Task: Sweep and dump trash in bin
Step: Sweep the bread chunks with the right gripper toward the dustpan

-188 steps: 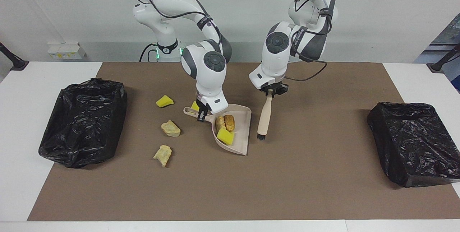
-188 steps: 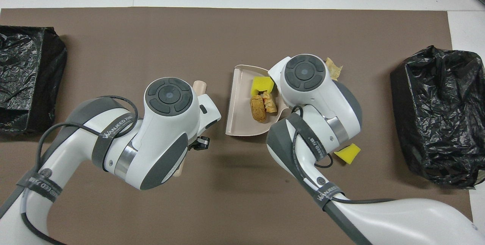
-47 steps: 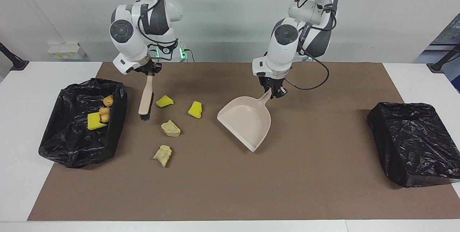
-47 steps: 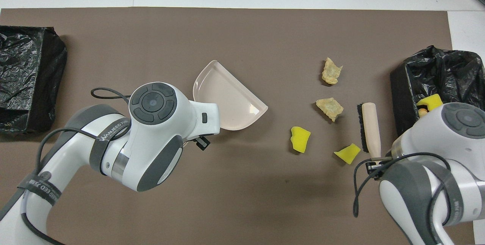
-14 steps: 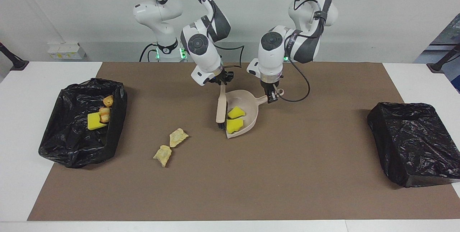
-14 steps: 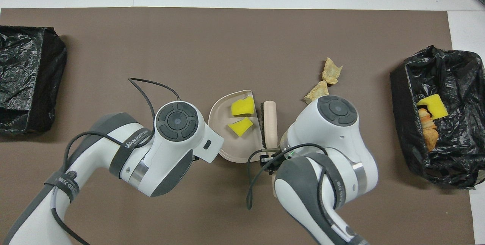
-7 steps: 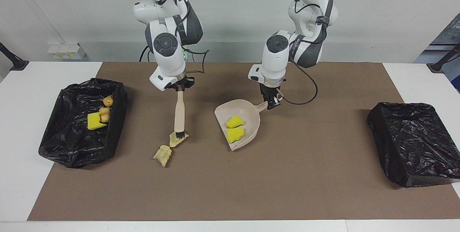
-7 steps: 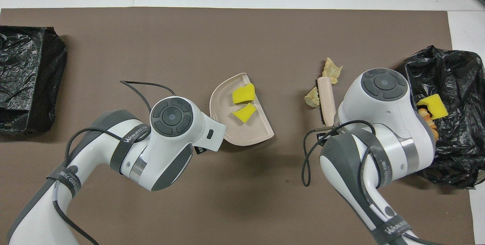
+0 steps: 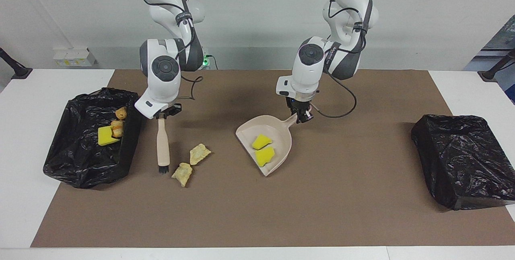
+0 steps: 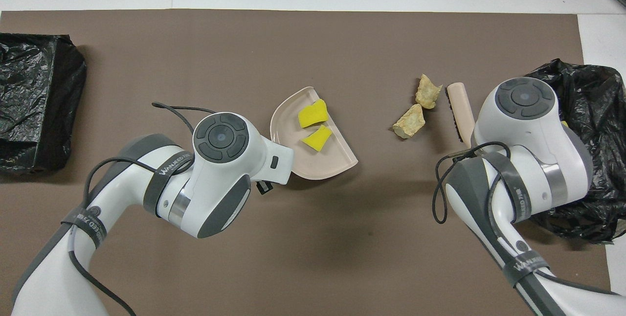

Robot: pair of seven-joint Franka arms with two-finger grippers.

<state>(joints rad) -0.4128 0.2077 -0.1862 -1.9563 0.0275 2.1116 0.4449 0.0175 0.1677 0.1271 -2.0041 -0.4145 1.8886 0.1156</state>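
My right gripper (image 9: 165, 112) is shut on the top of a beige brush (image 9: 162, 144) (image 10: 460, 106). The brush hangs upright with its bristles low over the mat, between the bin (image 9: 79, 170) (image 10: 602, 92) and two beige trash lumps (image 9: 199, 153) (image 9: 182, 173) (image 10: 428, 92) (image 10: 410, 122). My left gripper (image 9: 300, 116) is shut on the handle of the beige dustpan (image 9: 248, 132) (image 10: 337, 157). Two yellow sponge chunks (image 9: 261, 141) (image 9: 265, 156) (image 10: 313, 113) lie in the pan. In the bin lie a yellow chunk (image 9: 105, 135) and orange bits (image 9: 117, 127). In the overhead view the wrists hide both grippers.
A second black-lined bin (image 9: 462, 159) (image 10: 34, 101) stands at the left arm's end of the brown mat (image 9: 342, 211). White table (image 9: 20, 195) borders the mat. Wall sockets (image 9: 74, 56) sit at the robots' edge.
My right gripper has carried the brush off the lump it touched, toward the bin, and the bristles now stand beside the lumps. The dustpan has shifted and turned slightly with its two chunks.
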